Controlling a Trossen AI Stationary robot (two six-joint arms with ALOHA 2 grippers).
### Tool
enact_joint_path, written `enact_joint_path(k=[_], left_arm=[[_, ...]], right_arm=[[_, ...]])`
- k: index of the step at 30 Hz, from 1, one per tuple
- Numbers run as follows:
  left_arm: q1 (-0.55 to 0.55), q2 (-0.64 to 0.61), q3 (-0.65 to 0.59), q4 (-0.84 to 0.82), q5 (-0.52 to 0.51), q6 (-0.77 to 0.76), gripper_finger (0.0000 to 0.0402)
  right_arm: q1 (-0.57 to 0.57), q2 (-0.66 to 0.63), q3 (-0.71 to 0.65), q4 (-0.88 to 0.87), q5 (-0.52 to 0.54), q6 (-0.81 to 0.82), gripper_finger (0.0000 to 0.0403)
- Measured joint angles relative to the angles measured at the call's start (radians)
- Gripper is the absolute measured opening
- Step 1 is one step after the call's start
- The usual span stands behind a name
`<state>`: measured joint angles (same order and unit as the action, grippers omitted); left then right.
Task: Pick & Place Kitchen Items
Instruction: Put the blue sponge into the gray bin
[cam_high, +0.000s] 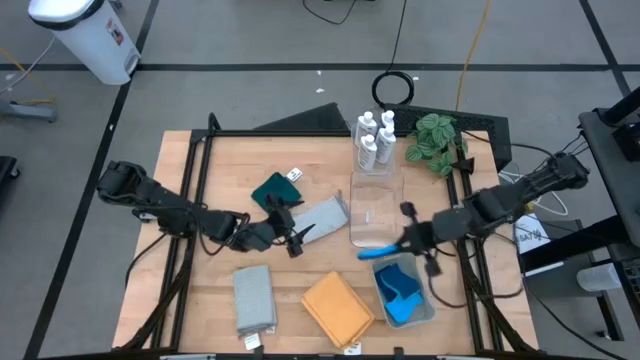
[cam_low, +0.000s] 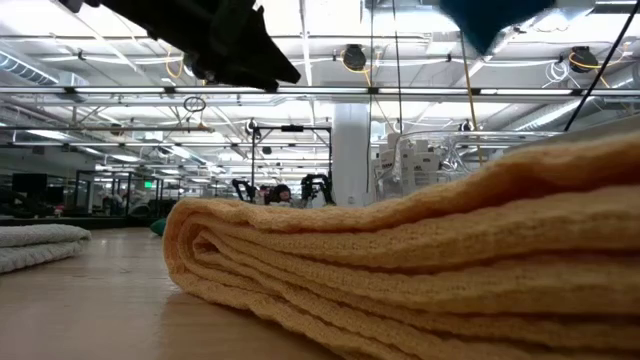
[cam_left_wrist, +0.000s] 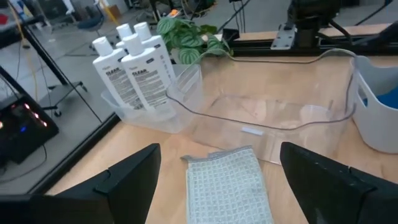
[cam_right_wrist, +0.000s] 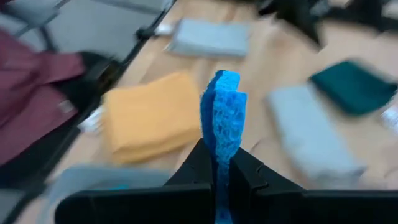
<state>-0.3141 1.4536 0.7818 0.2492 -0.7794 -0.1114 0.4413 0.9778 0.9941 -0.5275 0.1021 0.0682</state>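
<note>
The right hand (cam_right_wrist: 222, 168) is clamped on a blue sponge (cam_right_wrist: 222, 118), holding it up above the surface (cam_high: 300, 250) between the clear bin (cam_high: 375, 210) and grey-blue tray (cam_high: 425, 305). The left hand (cam_high: 297, 240) gapes wide and empty at the near end of a grey cloth (cam_high: 322, 215) lying beside the bin.

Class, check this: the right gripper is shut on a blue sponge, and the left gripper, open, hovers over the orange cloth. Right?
Not quite. The left gripper is open over a grey cloth, as the left wrist view shows. The right gripper is indeed shut on the blue sponge.
</note>
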Motion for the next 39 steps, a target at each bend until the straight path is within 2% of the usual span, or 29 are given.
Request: enact_joint_path(k=[6,9,11,14,21,24,26,34,39], left_arm=[[0.032,0.000,0.000,-0.019,0.066,-0.034,0.0328],[0.049,0.000,0.000,-0.023,0.097,-0.056,0.0326],[0.058,0.000,0.000,-0.023,0.117,-0.057,0.0328],[0.069,0.000,0.000,-0.023,0.145,-0.055,0.0328],[0.085,0.000,0.000,-0.051,0.180,-0.050,0.0325],[0.086,0.000,0.000,-0.060,0.180,-0.049,0.0321],[0.086,0.000,0.000,-0.064,0.180,-0.049,0.0319],[0.086,0.000,0.000,-0.066,0.180,-0.033,0.0321],[0.087,0.000,0.000,-0.066,0.180,0.027,0.0321]], right_arm=[[0.192,0.036,0.056,-0.231,0.000,0.114,0.0000],[0.241,0.082,0.057,-0.277,0.012,0.138,0.0000],[0.262,0.120,0.057,-0.305,0.058,0.142,0.0000],[0.270,0.175,0.057,-0.334,0.107,0.142,0.0000],[0.270,0.284,0.057,-0.346,0.113,0.124,0.0000],[0.267,0.314,0.057,-0.346,0.187,0.112,0.0000],[0.266,0.329,0.057,-0.347,0.211,0.122,0.0000],[0.260,0.343,0.025,-0.338,0.191,0.181,0.0004],[0.247,0.343,-0.003,-0.294,0.236,0.220,0.0002]])
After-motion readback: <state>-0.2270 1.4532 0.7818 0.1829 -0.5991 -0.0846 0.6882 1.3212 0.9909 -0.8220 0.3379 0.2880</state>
